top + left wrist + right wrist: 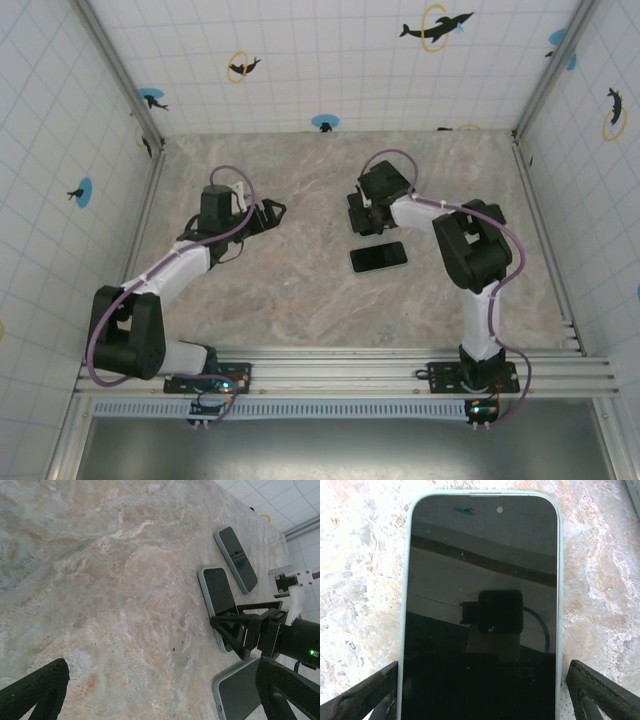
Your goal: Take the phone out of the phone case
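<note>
While the left hand (268, 213) hovers wide open and empty above the desk (300, 300), the right hand (482, 700) stands open astride the phone (480, 605), lying flat, screen-up, inside its pale case (559, 580).

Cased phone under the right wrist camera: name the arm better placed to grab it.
Right. The right gripper, open, straddles the cased phone, one finger on either side; the left gripper sits well off to the side.
</note>
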Robot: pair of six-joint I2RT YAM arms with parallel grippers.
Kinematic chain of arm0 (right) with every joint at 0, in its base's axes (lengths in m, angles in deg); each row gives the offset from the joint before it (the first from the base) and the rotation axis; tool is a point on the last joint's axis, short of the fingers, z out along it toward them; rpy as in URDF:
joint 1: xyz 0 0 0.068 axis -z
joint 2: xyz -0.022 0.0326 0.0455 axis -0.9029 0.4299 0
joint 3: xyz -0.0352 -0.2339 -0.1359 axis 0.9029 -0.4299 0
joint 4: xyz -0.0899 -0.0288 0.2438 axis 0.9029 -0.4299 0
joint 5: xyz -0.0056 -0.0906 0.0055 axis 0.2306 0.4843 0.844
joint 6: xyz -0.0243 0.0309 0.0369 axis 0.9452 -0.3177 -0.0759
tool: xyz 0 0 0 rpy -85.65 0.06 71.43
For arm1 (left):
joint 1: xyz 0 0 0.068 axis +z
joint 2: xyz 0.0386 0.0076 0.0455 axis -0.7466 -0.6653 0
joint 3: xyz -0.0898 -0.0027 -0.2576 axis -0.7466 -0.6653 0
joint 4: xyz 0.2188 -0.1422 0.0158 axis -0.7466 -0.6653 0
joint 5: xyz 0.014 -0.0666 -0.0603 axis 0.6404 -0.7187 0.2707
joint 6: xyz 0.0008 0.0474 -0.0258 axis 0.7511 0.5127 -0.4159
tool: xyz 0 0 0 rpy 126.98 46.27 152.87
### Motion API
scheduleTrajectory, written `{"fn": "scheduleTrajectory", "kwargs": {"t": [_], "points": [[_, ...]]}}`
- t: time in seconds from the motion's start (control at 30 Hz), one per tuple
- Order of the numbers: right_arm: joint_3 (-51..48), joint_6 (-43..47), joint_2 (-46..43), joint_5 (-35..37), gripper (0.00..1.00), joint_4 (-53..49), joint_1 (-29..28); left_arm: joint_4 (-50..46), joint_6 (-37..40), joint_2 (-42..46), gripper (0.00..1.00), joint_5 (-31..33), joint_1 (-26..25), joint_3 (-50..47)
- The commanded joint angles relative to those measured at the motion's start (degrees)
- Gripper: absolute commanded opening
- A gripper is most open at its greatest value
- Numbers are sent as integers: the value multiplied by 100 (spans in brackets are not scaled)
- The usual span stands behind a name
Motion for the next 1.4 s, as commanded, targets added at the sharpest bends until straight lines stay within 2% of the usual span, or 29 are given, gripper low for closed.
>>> {"fn": "scheduleTrajectory", "kwargs": {"t": [0.0, 0.1, 0.2, 0.37, 0.53, 0.8, 0.97, 1.17, 1.37], "points": [[-129, -28, 189, 207, 86, -701, -45, -155, 107, 146, 98, 64, -65, -81], [-273, -84, 142, 164, 85, -673, -50, -152, 125, 142, 98, 67, -57, -95], [-359, -157, 121, 58, 74, -612, -28, -159, 137, 130, 98, 57, -54, -115], [-354, -233, 12, 66, 62, -580, -28, -160, 140, 120, 98, 32, -67, -133], [-317, -322, -284, -58, 57, -417, -11, -153, 121, 129, 98, 9, -70, -108], [-423, -470, -991, -412, 53, 87, -15, 284, -169, 173, 98, -97, -87, -94], [-590, -677, -1472, -726, 53, 546, -26, 836, -648, 123, 94, -79, -219, -53], [-759, -942, -1925, -862, 53, 806, -240, 1469, -1241, -91, 92, -39, -558, 217], [-850, -1158, -2138, -962, 52, 1010, -469, 1652, -1606, -591, 88, -213, -911, 704]]}}
